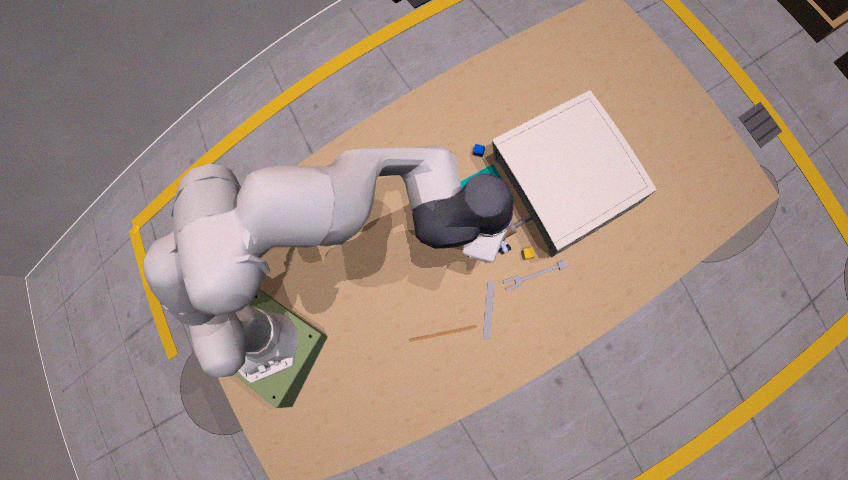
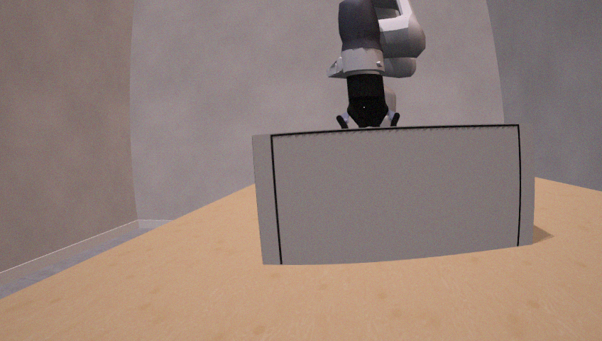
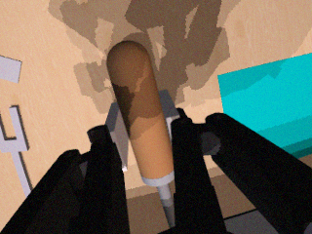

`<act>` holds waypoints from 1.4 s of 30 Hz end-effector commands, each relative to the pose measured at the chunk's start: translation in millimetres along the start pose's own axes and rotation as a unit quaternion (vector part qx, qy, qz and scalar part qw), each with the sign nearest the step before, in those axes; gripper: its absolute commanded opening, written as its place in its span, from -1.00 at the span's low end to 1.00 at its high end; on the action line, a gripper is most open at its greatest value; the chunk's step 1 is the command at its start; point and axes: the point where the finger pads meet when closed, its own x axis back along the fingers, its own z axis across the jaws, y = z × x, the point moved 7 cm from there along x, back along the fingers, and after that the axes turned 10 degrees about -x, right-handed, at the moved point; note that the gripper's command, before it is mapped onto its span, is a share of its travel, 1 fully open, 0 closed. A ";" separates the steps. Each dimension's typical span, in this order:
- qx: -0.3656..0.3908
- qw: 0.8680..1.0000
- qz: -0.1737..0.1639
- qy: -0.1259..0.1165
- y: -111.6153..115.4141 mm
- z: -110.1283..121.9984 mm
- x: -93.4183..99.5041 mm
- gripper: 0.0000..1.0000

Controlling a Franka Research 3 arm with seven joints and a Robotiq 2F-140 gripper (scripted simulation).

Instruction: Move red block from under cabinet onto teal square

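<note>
Out of sight, presumably under the cabinet [image 1: 574, 172] [image 2: 397, 194] [image 3: 258, 224], the red block gives no readable heading or long axis. At the cabinet's nine o'clock lies the teal square [image 1: 481, 172] [image 3: 268, 104], partly hidden from above. The gripper [image 1: 505, 246] [image 2: 367, 110] [image 3: 142, 110] is mostly closed — clamped on a wooden-handled tool [image 1: 510, 231] [image 3: 138, 109], shaft toward two o'clock from above. From the square, a blue block [image 1: 479, 149] sits at twelve, a yellow block [image 1: 528, 253] at five. Beyond the tan tabletop [image 1: 624, 285] [image 2: 338, 300] [image 3: 29, 29] — grey tiled floor [image 1: 553, 404], yellow lines [image 1: 752, 407].
</note>
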 end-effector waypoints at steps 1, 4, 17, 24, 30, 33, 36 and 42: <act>-0.004 1.000 0.002 -0.001 3.7 1.3 0.4 -1.00; -0.004 1.000 0.002 -0.001 6.5 1.8 0.4 -1.00; -0.004 1.000 0.002 -0.001 12.4 2.9 0.4 -1.00; -0.004 1.000 0.002 -0.001 13.5 3.1 0.4 -1.00; -0.004 1.000 0.002 -0.001 13.6 3.1 0.4 -1.00; -0.004 1.000 0.002 -0.001 13.6 3.1 0.4 -1.00; -0.004 1.000 0.002 -0.001 13.6 3.1 0.4 -1.00; -0.004 1.000 0.002 -0.001 13.6 3.1 0.4 -1.00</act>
